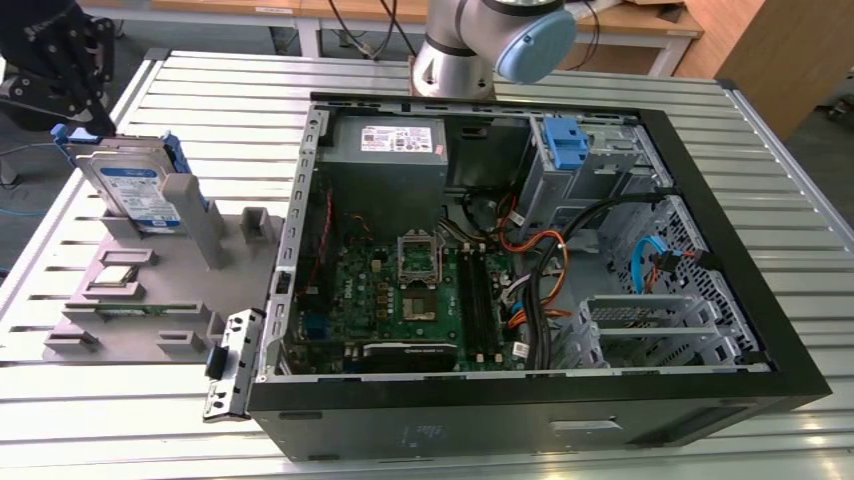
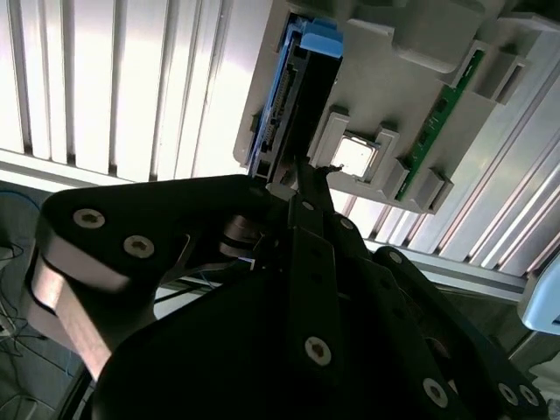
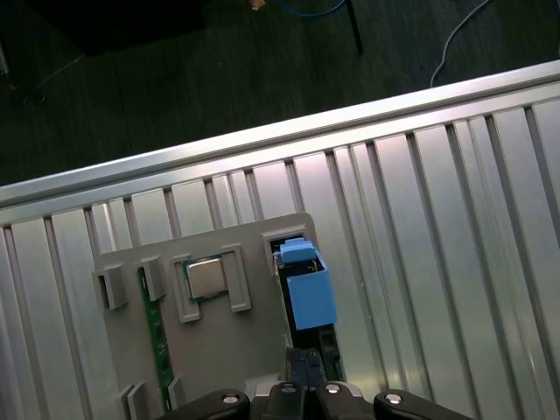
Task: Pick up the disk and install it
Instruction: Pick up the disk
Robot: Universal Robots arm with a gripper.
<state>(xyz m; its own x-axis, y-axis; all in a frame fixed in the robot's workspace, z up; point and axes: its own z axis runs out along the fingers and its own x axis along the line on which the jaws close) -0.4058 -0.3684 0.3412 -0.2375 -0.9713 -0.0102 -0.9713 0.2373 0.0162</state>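
- Pincer (image 3: 303, 360): its jaws look together, holding nothing.
- The disk (image 1: 134, 185) stands upright in the grey rack (image 1: 160, 305), just beneath the pincer.
- By my judgement, 0 of 2 steps are done: the disk is not lifted and not installed in the computer case (image 1: 787, 385), well apart.

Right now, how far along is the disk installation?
Done: nothing visible yet. The disk stands upright in the grey holder beside the open computer case. In hand: the gripper hangs close over the disk's top edge; contact cannot be judged. Left: the disk is not yet lifted or seated in the case.
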